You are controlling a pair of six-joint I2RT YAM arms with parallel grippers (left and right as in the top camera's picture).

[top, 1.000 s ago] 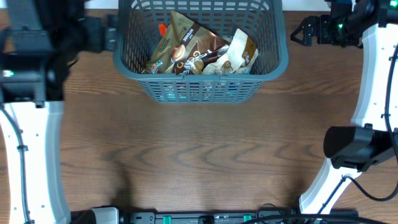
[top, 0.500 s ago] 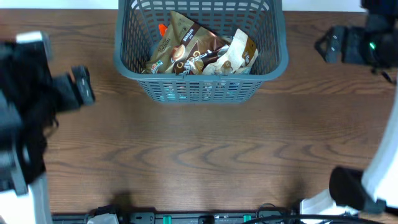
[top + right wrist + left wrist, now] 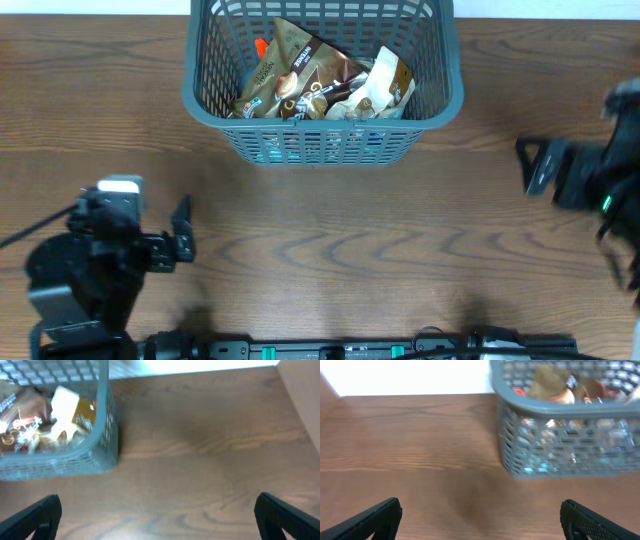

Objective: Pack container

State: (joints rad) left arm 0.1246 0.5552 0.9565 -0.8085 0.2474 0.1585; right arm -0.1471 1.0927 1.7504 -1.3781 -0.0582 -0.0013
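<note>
1. The container (image 3: 320, 128), a dark grey basket with slotted walls, stands upright at the far middle of the worktop (image 3: 330, 250). Its far edge is cut off at the top of the overhead view.
2. Inside it we see a loose heap. The brown packets (image 3: 300, 78) lean across the middle, a white-and-brown packet (image 3: 388, 85) lies toward the right arm's side, and an orange scrap (image 3: 261, 46) peeks out behind them at the back.
3. The left arm (image 3: 95, 260) sits near the front corner of the worktop, well apart from the container. The left fingers (image 3: 375, 517) are spread wide with nothing between them. Their wrist view shows bare wood below and a corner of the basket ahead.
4. The right arm (image 3: 590, 175) is blurred at the opposite edge, also well clear of the container. We see the right fingers (image 3: 285, 515) spread wide and empty, with bare worktop beneath.
</note>
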